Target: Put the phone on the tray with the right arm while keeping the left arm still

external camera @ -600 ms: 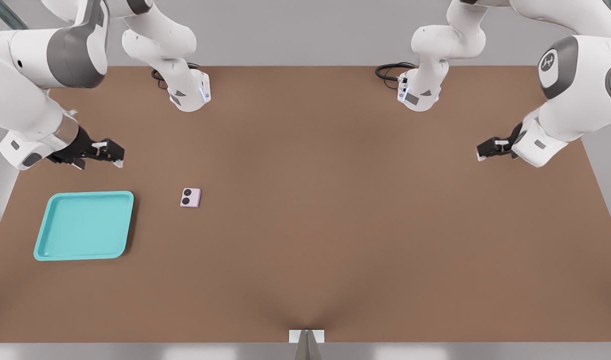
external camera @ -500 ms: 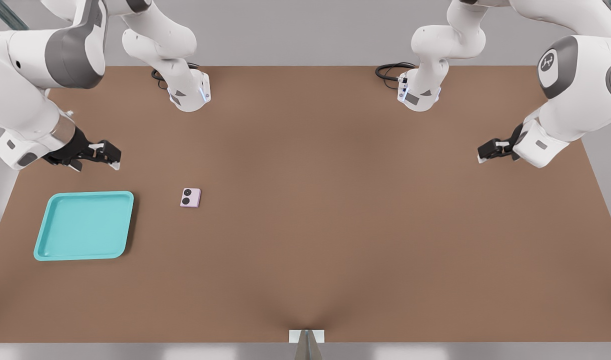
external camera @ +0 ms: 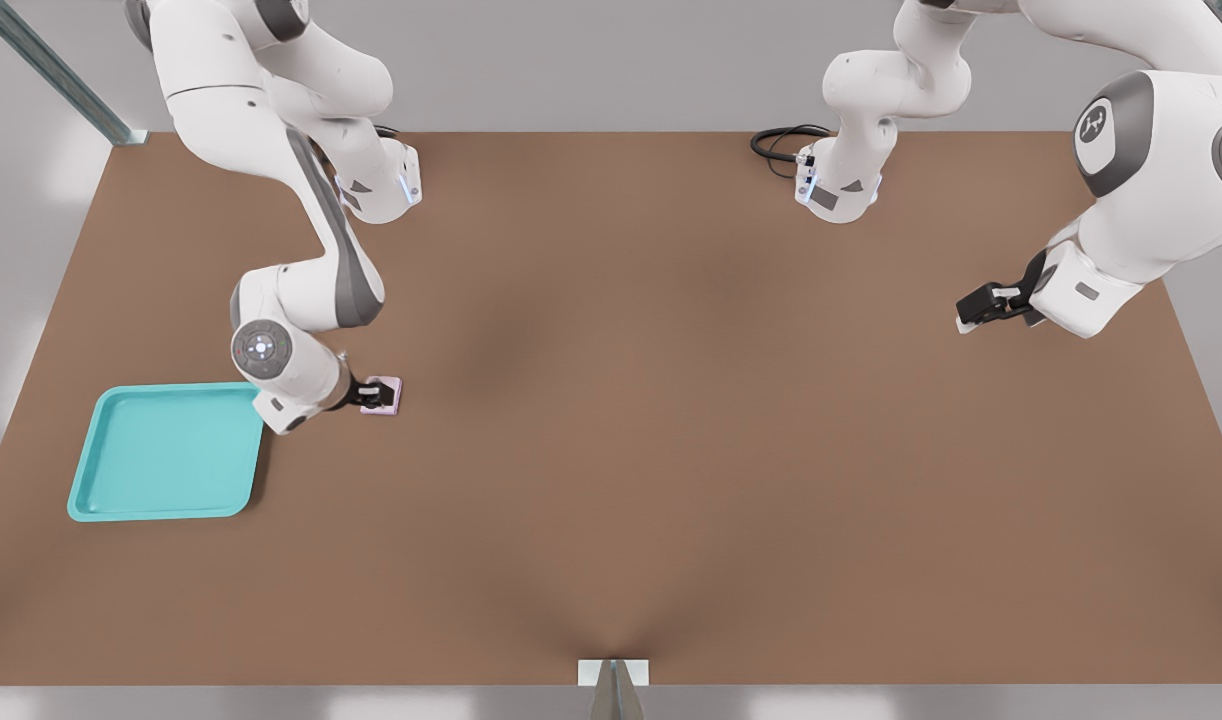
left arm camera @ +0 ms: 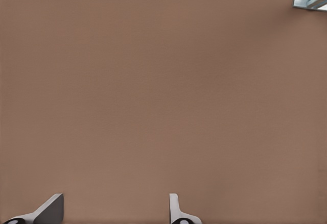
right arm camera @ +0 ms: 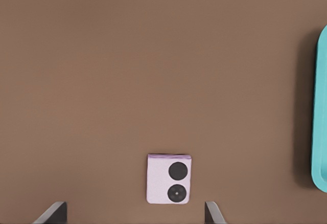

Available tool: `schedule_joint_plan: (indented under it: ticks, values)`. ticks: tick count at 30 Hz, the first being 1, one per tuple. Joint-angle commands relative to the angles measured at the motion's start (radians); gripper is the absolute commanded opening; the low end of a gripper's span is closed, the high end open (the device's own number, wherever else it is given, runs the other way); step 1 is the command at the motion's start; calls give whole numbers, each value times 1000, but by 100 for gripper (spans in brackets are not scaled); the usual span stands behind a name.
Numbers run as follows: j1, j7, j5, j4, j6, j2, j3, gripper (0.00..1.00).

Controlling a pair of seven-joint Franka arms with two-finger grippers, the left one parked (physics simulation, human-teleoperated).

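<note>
The pale pink phone (external camera: 392, 396) lies flat on the brown table, its two black lenses facing up in the right wrist view (right arm camera: 169, 179). My right arm reaches down from the back on the front view's left. Its gripper (external camera: 375, 393) is still well above the phone, covering the phone's side nearest the tray. In the right wrist view the gripper (right arm camera: 134, 215) is open, fingers set wide, with the phone lying between them and untouched. The turquoise tray (external camera: 161, 460) sits just to the front view's left of the phone, and its rim (right arm camera: 321, 111) shows in the right wrist view.
The parked arm's gripper (external camera: 986, 303) hangs over the table at the front view's right. Two arm bases (external camera: 376, 185) (external camera: 836, 190) with black cables stand at the back edge. A small white bracket (external camera: 613, 672) sits at the middle of the front edge.
My right arm swung from behind the tray toward the front view's right and came down, bringing the gripper over the phone. Phone and tray have not moved.
</note>
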Motion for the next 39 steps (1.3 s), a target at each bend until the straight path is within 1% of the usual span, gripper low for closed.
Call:
schedule_joint_plan:
  ticks: [1, 4, 6, 9, 11, 12, 13, 21, 35, 39]
  values:
    - [-8, 298, 0, -45, 258, 7, 0, 100]
    - [-14, 298, -1, -49, 263, 56, 0, 100]
    - [-14, 292, -13, -75, 276, 63, 3, 100]
    - [-14, 286, -119, -183, 318, 40, 29, 100]
    - [-14, 285, -135, -211, 324, 34, 38, 100]
    - [-17, 271, -168, -214, 325, 37, 38, 100]
    - [-23, 243, -168, -214, 325, 40, 38, 100]
    - [-34, 243, -168, -257, 367, 76, 38, 100]
    - [-63, 245, -167, -263, 414, 170, 38, 100]
    - [-65, 245, -167, -263, 418, 178, 38, 100]
